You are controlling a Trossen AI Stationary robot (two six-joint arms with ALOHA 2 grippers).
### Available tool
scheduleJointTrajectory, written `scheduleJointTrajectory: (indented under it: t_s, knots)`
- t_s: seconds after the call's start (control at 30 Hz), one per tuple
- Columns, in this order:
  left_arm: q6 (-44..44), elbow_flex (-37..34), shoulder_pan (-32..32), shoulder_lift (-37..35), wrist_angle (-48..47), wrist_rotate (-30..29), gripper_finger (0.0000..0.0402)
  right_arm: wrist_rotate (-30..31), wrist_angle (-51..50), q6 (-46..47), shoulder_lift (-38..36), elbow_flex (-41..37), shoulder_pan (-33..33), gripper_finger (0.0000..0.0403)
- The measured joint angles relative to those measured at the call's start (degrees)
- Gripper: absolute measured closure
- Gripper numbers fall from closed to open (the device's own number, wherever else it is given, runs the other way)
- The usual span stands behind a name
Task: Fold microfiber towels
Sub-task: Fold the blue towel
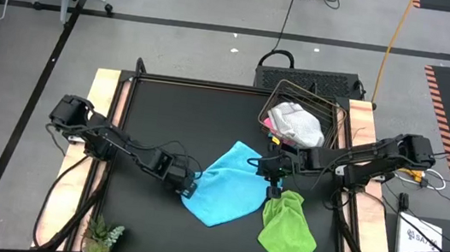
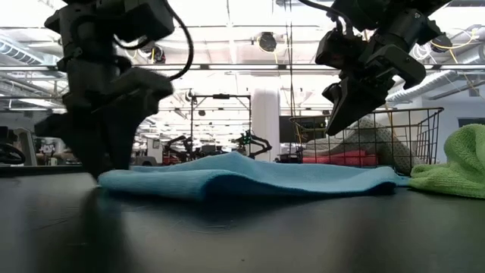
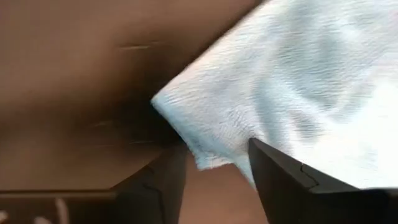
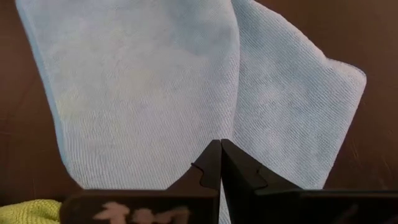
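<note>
Left gripper [image 1: 187, 183] low at the left corner of the light blue towel [image 1: 228, 184], fingers [image 3: 283, 180] parted with the cloth's edge lying between them, not visibly pinched; table [image 1: 158, 109] dark beneath. Right gripper [image 1: 273, 180] raised just above the towel's right corner, fingers [image 4: 219, 163] pressed together and holding nothing, with the blue cloth spread below them. Blue towel roughly at the middle of the table, lying as a diamond with one layer lapped over another, a soft ridge along its top in the low view. Lime green towel [image 1: 288, 231] crumpled just right of and nearer than the blue one, touching or nearly touching its right edge, below the right gripper. Wire basket [image 1: 331, 111] at the far right of the table, heaped with a white-grey towel [image 1: 297, 125] over a strip of pink towel [image 1: 270, 125] at its left side. Small green plant [image 1: 101, 236] at the near left corner of the table, well apart from the cloths. Both arms reaching inward from the table's side edges.
</note>
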Motion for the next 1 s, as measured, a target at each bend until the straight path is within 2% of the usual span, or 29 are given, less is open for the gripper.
scheduleJointTrajectory:
  t_s: [0.13,0.33,0.57,0.7,0.87,1.0]
  knots:
    - [2.02,0.02,-0.04,0.0,4.75,-1.13,0.0287,0.0,0.03,0.09,0.0,-0.02,0.0,0.0403]
    - [4.55,0.04,0.0,-0.16,4.72,-1.78,0.0388,0.0,0.02,0.15,0.0,-0.02,0.0,0.0403]
    - [5.75,0.04,0.51,-3.62,1.98,-2.77,0.0397,0.0,0.12,0.17,0.0,-0.02,0.0,0.0403]
    - [5.73,0.07,0.76,-8.26,0.74,-5.03,0.0398,0.0,0.73,0.17,0.0,-0.04,0.0,0.0403]
    - [6.42,0.07,0.76,-16.88,0.83,-13.27,0.0399,0.0,2.16,0.17,0.0,-0.07,0.0,0.0403]
    - [12.32,0.02,0.74,-25.76,6.4,-24.06,0.04,-0.07,2.91,0.2,0.0,-0.07,0.0,0.0403]
